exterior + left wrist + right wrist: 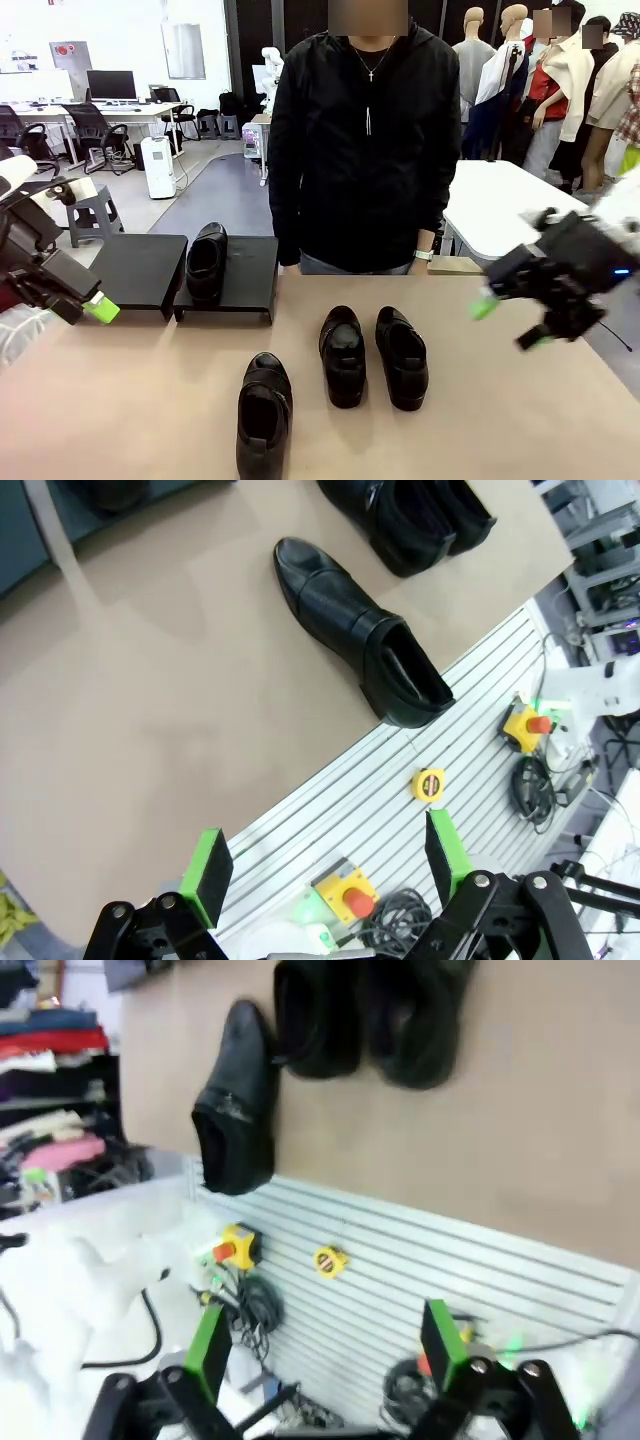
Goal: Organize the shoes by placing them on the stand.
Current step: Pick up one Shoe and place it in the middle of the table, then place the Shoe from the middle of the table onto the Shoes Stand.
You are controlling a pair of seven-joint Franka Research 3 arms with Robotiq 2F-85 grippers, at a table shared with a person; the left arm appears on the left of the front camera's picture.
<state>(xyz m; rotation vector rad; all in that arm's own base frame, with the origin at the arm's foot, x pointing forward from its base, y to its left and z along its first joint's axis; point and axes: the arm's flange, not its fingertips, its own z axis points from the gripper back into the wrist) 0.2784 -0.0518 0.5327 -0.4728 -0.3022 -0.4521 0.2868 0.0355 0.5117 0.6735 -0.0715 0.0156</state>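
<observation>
One black glossy shoe point(207, 262) stands on the right platform of the matte-black stand point(251, 280); the left platform point(140, 268) is bare. A pair of shoes point(343, 355) point(402, 356) sits side by side mid-table. Another shoe point(264, 413) lies near the front edge, also seen in the left wrist view point(360, 630) and the right wrist view point(240, 1095). My left gripper point(90, 305) point(325, 865) hovers open at the table's left edge. My right gripper point(512, 323) point(325, 1345) hangs open off the right side, holding nothing.
A person point(365, 150) stands at the far side behind the table. A white table point(500, 200) is at the back right. Below the near table edge a ribbed panel point(400, 770) carries a yellow tape measure point(429, 783), emergency buttons and cables.
</observation>
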